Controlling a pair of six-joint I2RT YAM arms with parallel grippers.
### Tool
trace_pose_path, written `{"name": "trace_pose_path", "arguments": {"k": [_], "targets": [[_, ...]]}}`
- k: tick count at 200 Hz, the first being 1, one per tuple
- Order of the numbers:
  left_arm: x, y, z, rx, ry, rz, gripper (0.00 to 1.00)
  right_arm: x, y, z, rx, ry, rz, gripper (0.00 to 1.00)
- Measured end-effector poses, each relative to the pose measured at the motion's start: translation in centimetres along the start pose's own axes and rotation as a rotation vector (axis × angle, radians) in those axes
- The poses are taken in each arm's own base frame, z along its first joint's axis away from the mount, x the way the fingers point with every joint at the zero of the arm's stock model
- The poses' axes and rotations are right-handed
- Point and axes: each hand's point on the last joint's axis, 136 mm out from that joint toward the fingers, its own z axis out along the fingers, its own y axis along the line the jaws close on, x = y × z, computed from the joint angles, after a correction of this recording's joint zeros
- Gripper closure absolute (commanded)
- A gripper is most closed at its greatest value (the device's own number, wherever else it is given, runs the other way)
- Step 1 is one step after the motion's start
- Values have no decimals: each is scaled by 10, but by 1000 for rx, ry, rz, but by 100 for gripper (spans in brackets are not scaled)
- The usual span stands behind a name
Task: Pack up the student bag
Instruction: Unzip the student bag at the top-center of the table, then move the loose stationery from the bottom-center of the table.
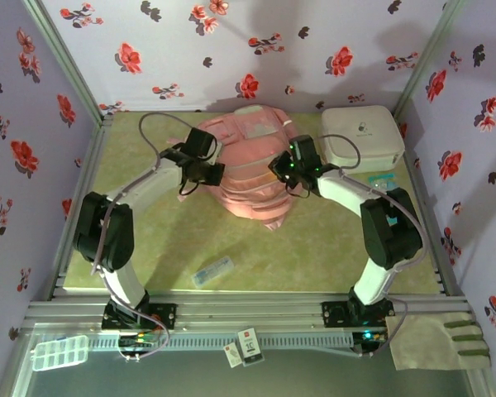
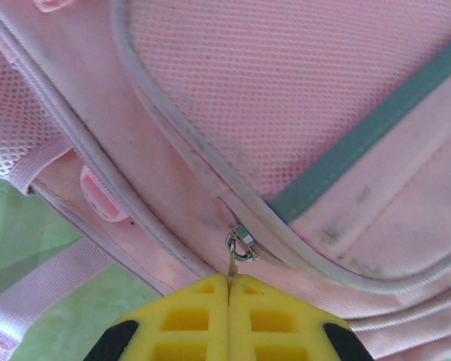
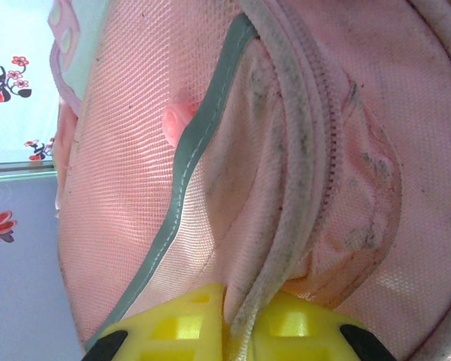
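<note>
The student bag (image 1: 250,172), a soft pink backpack, lies in the middle of the green table between both arms. At the bag's left side my left gripper (image 1: 208,172) has its yellow jaws (image 2: 228,280) pressed together on the thin metal zip pull (image 2: 232,263), which hangs from the slider (image 2: 243,239). My right gripper (image 1: 284,170) is at the bag's right side. Its jaws (image 3: 242,307) are shut on a fold of the bag's pink fabric and pale piping (image 3: 264,278), beside the zip teeth (image 3: 325,143). A grey-green trim strip (image 3: 182,173) runs across the mesh panel.
A white rounded hard case (image 1: 362,137) stands at the back right, with a clear plastic pouch with a teal top edge in front of it. A clear pencil-shaped pack (image 1: 212,271) lies near the table's front edge. Floral walls close in the table on three sides.
</note>
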Motion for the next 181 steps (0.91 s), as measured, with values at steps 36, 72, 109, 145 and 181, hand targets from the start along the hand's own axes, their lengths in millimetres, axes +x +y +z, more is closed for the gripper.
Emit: {"name": "trace_pose_path", "arguments": {"k": [36, 72, 109, 145, 181], "targets": [[-13, 13, -2, -14, -22, -66, 79, -6, 12, 7, -7, 7, -60, 76], [-12, 37, -16, -65, -30, -148, 50, -10, 5, -1, 48, -13, -146, 45], [-10, 52, -69, -76, -131, -230, 28, -5, 18, -46, 87, -54, -324, 34], [-3, 76, -115, -98, -247, -329, 17, 51, 35, -66, 105, 11, -554, 26], [20, 106, -126, -144, -271, -438, 10, 130, 27, -63, 154, 158, -784, 23]]}}
